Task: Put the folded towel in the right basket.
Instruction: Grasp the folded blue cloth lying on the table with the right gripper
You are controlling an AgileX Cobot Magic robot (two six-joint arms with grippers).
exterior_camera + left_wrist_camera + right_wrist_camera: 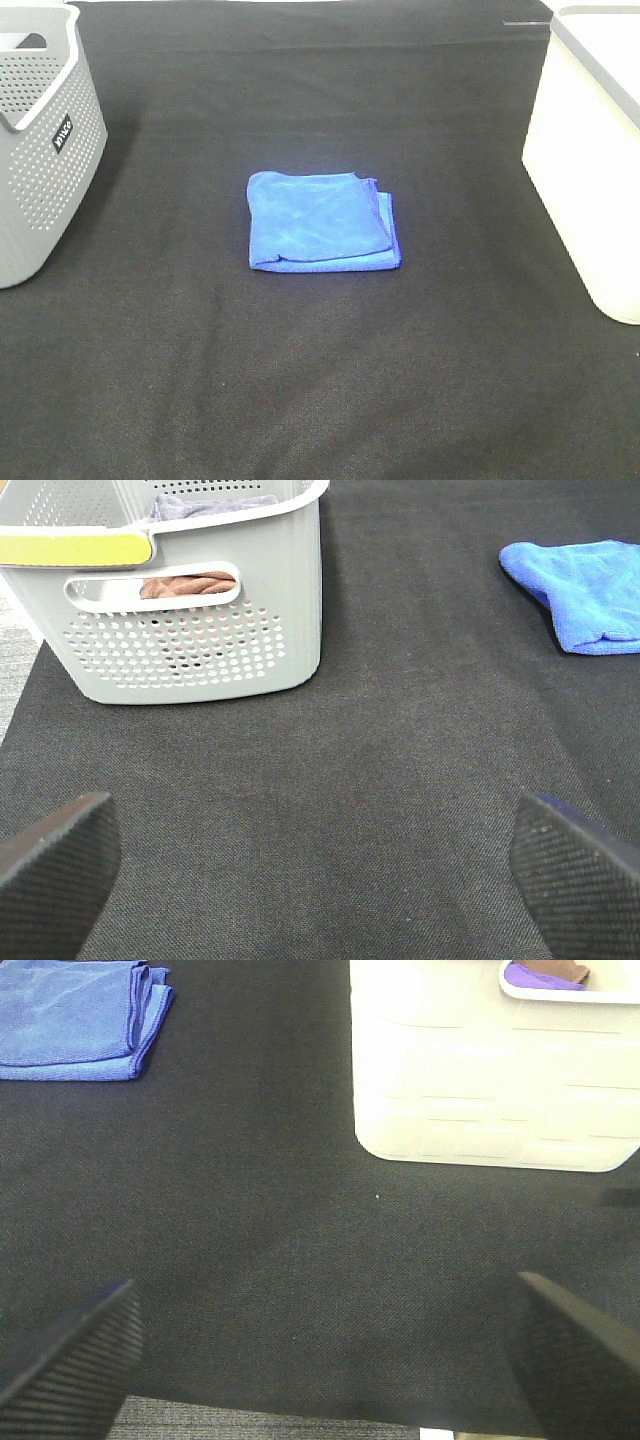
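Note:
A folded blue towel [322,222] lies flat on the black table mat in the middle of the exterior view. It also shows in the left wrist view [590,590] and in the right wrist view [80,1020]. The right basket [595,150] is white and stands at the right edge; the right wrist view [490,1070] shows its side wall. My left gripper [310,875] is open and empty, well short of the towel. My right gripper [320,1360] is open and empty, between towel and white basket but nearer the table's front. Neither gripper shows in the exterior view.
A grey perforated basket [40,140] stands at the left edge; the left wrist view [190,610] shows cloths inside it. A purple cloth [540,975] lies inside the white basket. The black mat [320,380] covers the table.

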